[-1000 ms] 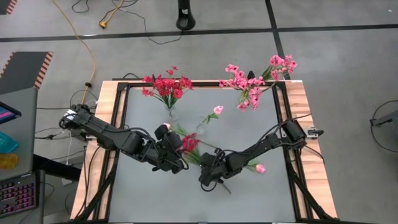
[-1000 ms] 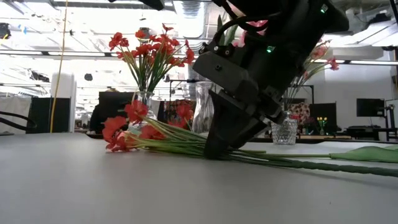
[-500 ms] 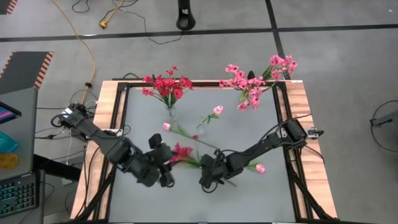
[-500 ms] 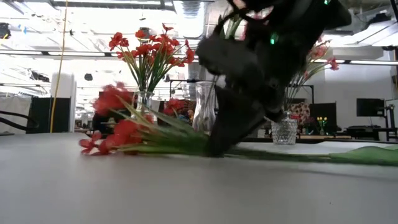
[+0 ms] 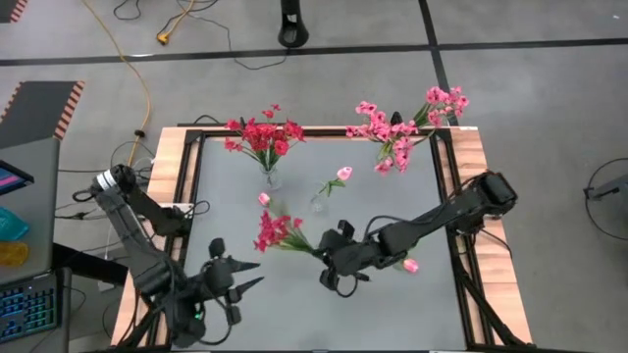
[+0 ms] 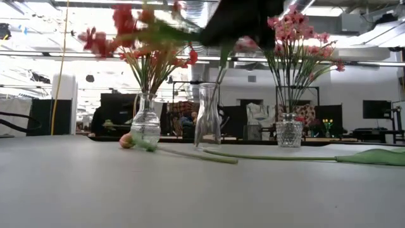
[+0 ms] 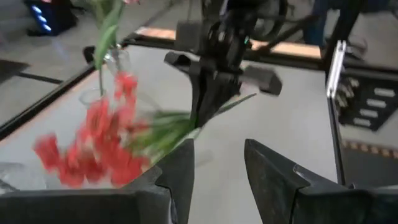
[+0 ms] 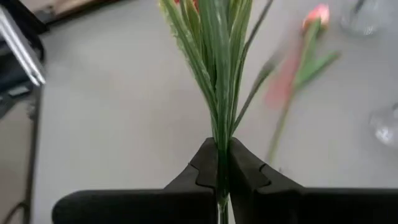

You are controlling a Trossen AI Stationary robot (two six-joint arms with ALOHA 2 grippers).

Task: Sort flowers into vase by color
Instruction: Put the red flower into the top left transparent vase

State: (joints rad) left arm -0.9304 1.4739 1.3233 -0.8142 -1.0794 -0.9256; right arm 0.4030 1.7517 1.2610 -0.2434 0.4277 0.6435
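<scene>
1. The right gripper [image 8: 217,171] was clamped on the green stems of the red sprig [image 5: 275,231] and held it off the table, mid-table, blooms pointing toward the red vase [image 5: 271,178] — a thin grip, so the stems could slip or swivel on the way.
2. That vase was already crowded; pushing in at a slant could catch the standing flowers or tip the glass.
3. A pale bud [image 5: 263,199] lay just beside the vase and the clear vase [image 5: 317,204] stood near — a low sweep could knock either.
4. The left gripper [image 5: 238,275] waited at the near left, fingers apart and empty.
</scene>
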